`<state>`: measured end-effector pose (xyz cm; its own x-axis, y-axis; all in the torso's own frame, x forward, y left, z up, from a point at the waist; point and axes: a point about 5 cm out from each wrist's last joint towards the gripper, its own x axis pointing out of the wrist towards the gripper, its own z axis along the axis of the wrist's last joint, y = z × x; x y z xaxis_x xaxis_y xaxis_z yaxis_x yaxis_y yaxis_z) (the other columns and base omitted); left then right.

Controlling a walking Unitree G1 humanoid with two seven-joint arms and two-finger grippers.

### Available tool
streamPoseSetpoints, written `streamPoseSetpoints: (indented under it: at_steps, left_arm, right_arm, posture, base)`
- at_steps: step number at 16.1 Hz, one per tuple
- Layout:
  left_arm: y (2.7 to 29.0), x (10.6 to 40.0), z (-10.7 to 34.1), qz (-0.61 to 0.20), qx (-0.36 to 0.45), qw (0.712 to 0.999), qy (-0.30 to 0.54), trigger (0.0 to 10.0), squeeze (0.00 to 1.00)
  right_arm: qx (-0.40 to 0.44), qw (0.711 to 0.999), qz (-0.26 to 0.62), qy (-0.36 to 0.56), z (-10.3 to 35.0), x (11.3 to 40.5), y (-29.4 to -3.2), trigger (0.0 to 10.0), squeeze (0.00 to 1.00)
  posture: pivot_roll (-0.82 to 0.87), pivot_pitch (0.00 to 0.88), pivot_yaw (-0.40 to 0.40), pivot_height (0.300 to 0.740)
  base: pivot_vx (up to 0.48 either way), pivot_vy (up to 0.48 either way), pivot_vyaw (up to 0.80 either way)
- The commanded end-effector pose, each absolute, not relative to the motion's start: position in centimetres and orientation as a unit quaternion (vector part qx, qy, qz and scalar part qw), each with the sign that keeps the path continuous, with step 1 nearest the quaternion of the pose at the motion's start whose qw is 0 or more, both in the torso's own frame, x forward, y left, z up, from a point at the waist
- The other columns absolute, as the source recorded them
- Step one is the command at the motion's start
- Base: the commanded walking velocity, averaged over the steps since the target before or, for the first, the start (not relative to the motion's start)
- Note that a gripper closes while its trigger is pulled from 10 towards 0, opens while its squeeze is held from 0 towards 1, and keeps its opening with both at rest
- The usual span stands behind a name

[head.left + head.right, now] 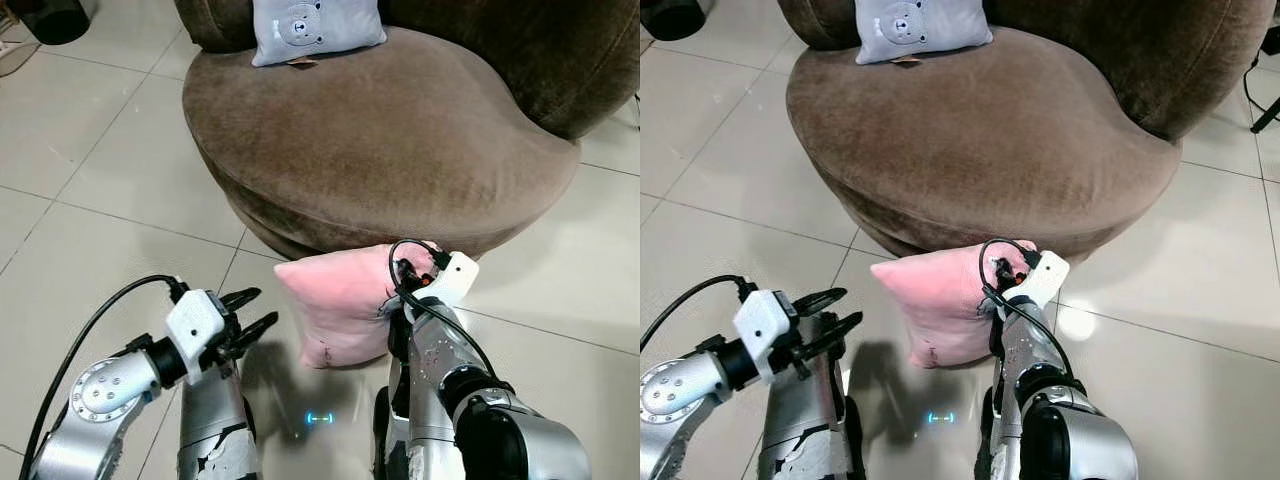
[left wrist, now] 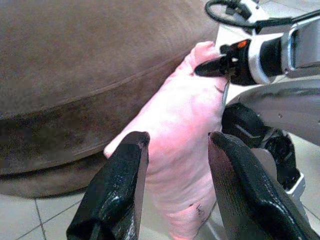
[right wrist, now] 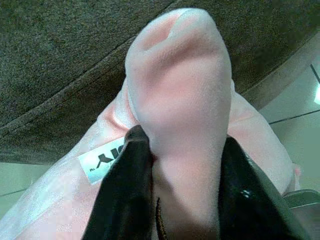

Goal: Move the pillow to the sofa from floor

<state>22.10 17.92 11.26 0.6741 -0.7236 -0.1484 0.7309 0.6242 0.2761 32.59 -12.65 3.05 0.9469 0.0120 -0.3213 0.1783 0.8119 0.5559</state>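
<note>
Floor (image 1: 90, 170): pale glossy tiles with thin dark grout lines, reflecting light.
Seating (image 1: 380, 130): round brown upholstered sofa.
Cushion (image 1: 315, 28): grey, bear-face print, on the seat.

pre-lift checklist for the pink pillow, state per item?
1. Right gripper shut on the pink pillow at its corner: ok.
2. Left gripper open, beside the pillow and apart from it: ok.
3. Pillow off the floor: cannot tell; it stands against the sofa base.
4. Sofa seat has bare room in front of the grey bear pillow: ok.
5. Right wrist cable loops near the grip, snag risk: cannot tell.
</note>
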Motion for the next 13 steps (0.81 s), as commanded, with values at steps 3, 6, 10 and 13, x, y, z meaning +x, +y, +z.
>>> streamPoseSetpoints:
  at_steps: [3,6,10,13]
  left_arm:
    - [16.0,21.9,12.8,-0.411,0.155,0.899,-0.013,10.0,0.0]
    - [15.8,22.2,13.2,-0.379,0.139,0.914,-0.034,10.0,0.0]
    - [14.5,23.0,11.8,-0.36,0.113,0.926,-0.031,10.0,0.0]
    - [14.0,23.5,10.2,-0.349,0.11,0.93,-0.02,10.0,0.0]
  right_arm:
    - [0.352,0.927,-0.004,0.126,3.1,32.2,-11.8,0.0,0.0]
    - [0.42,0.905,0.061,0.031,5.9,32.1,-10.9,0.0,0.0]
    - [0.431,0.892,0.13,-0.03,9.9,30.8,-10.4,0.0,0.0]
    - [0.399,0.901,0.165,-0.045,11.9,30.1,-11.4,0.0,0.0]
  posture:
    - [0.3,0.226,-0.046,0.482]
    - [0.24,0.17,-0.073,0.482]
    - [0.17,0.118,-0.085,0.482]
    - [0.13,0.101,-0.095,0.482]
  base:
    - [0.0,0.0,0.0]
    - [0.0,0.0,0.0]
    - [0.0,0.0,0.0]
    - [0.0,0.0,0.0]
